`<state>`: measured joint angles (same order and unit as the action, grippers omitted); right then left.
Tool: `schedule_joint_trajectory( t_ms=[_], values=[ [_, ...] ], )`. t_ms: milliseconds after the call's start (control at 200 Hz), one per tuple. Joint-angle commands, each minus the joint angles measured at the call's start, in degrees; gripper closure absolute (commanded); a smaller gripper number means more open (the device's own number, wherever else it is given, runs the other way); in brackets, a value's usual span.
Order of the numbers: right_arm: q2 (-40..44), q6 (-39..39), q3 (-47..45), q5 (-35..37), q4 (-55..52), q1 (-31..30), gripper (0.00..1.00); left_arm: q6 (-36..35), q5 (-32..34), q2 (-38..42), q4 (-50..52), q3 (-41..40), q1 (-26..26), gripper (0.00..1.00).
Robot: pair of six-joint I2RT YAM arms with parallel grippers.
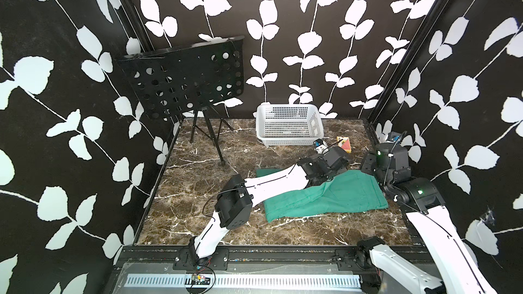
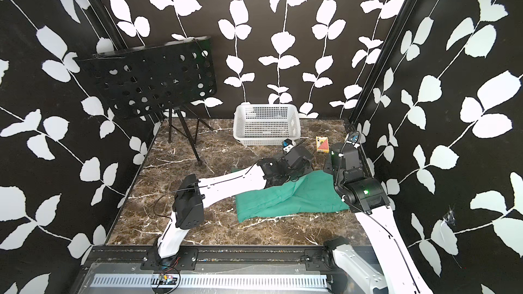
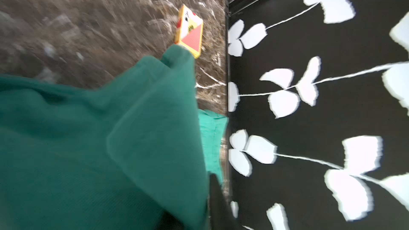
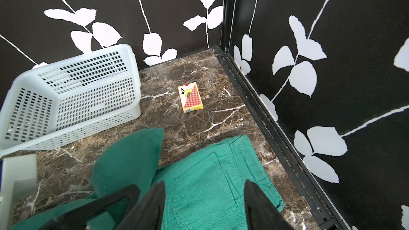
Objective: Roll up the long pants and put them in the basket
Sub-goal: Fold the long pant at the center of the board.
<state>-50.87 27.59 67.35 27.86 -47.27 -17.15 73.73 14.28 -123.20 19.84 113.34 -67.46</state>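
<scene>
Jaws of right gripper (image 4: 205,182): spread wide with nothing between them, hovering over the back pocket (image 4: 199,198) at the waist end of the long pants (image 1: 325,196).

Other side, left gripper (image 1: 336,164): hidden behind a raised flap of the teal cloth in its own blurred wrist view. I cannot tell whether it pinches that flap or only sits under it.

Pants lie mostly flat on the marble table (image 1: 198,222), in front of the white basket (image 1: 288,125). Waist is toward the right wall and the legs run left. Card box (image 4: 190,97) lies apart, beyond the waist.

Judgement: no turn of the roll is formed yet, and the step in hand is lifting and arranging the leg cloth with the left gripper. Next move calls for both grips side by side on the waist edge, turning it over evenly toward the hems. Soft cloth will skew if one side leads.
</scene>
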Motion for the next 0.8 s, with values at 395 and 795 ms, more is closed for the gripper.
schedule_joint_trajectory(
  t_ms=[395, 795],
  values=[
    [-3.12, -0.89, -2.48, -5.13, 6.68, 0.46, 0.33, -18.92, 9.61, 30.25, 11.90, -28.52, 10.78, 0.04],
    [-11.46, -0.08, -4.37, -16.81, 11.22, 0.38, 0.32, -18.96, -12.03, 43.93, 2.77, -62.47, 13.91, 0.06]
  ],
)
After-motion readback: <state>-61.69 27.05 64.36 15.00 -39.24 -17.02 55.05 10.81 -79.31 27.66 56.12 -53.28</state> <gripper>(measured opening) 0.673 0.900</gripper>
